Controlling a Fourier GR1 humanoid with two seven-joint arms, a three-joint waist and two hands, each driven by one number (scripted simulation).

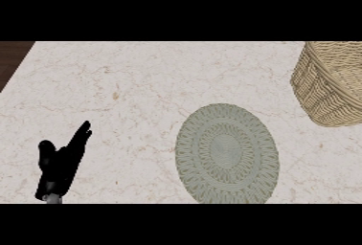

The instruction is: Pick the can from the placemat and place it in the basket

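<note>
Left hand rested at the lower left; the can did not show on the counter.

The left hand (60, 162) stood released, fingers straight and pointing up, well apart from the round grey-green woven placemat (226, 154) on the marble counter (127, 86). The wicker basket (331, 86) sat at the right edge, beyond the placemat; what lay inside it was hidden. The right hand was out of view.
</note>
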